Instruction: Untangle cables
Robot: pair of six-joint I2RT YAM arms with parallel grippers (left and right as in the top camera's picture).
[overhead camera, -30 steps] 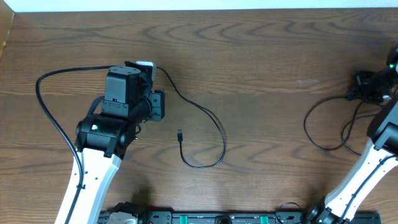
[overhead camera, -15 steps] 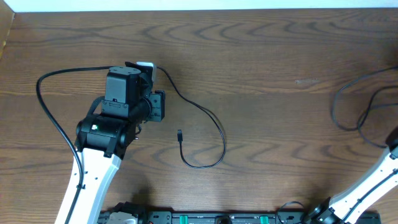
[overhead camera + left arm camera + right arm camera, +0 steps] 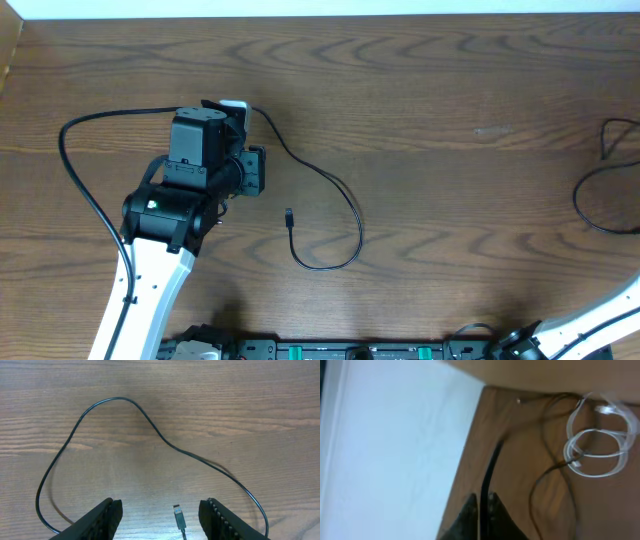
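Left hand [image 3: 160, 505] hovers spread above the worktop [image 3: 250, 400], where a looping black cord [image 3: 172, 448] and its plug [image 3: 178, 516] lie. Right hand [image 3: 483, 510], pressed together, pinches another black cord [image 3: 491, 470] near the worktop's edge, beside a coiled white cord [image 3: 566, 451].

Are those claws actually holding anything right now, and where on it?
The right gripper is pinched on a black cable, somewhere along its thin cord. The left gripper is open, holding nothing.
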